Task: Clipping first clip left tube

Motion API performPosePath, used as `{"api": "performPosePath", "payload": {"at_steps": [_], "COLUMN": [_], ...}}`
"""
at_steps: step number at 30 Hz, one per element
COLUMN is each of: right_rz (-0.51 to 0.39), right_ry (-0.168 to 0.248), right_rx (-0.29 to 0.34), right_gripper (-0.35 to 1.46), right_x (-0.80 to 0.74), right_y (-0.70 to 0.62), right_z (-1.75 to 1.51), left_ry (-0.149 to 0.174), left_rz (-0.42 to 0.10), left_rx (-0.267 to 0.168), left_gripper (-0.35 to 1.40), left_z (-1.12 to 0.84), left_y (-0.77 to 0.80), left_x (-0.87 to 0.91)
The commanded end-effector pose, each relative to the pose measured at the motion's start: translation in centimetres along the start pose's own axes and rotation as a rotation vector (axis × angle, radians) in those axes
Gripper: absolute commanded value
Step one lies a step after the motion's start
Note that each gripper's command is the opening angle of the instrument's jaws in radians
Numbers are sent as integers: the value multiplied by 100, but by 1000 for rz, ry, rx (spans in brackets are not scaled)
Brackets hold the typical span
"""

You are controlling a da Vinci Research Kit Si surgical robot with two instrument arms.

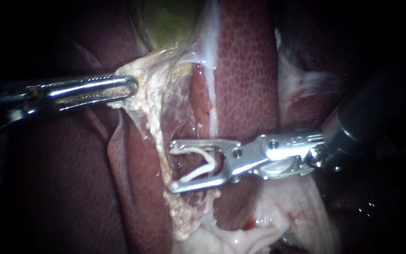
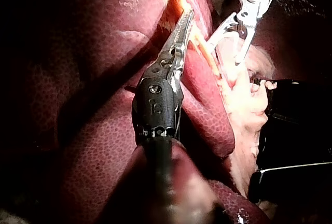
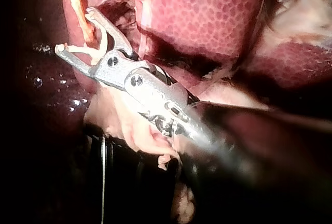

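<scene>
Both jaws grip: left instrument (image 1: 130, 87) lumpy pale tissue (image 1: 153, 115), right instrument (image 1: 174, 167) V-shaped white clip (image 1: 211, 162).

Right instrument (image 1: 171, 167) holds open clip (image 1: 210, 163); left instrument (image 1: 131, 87) grips tissue (image 1: 155, 87).

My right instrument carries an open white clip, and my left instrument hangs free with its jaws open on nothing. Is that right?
Not quite. The left instrument is not free: the endoscope view shows its jaws shut on the pale tissue, holding it taut. The right instrument does carry an open white clip.
</scene>
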Motion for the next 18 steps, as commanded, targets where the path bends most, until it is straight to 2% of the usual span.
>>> {"api": "performPosePath", "payload": {"at_steps": [1, 12, 18], "right_rz": [4, 11, 35], "right_ry": [0, 0, -5], "right_rx": [3, 16, 53], "right_gripper": [60, 60, 60], "right_x": [-1, -3, -15], "right_y": [0, -1, -6], "right_z": [2, 10, 23], "left_ry": [0, 0, 0], "left_rz": [0, 0, 0], "left_rx": [0, 0, -1], "left_gripper": [-35, -35, -35], "left_z": [0, 0, 0], "left_y": [0, -1, -1], "left_x": [0, 0, 0]}}
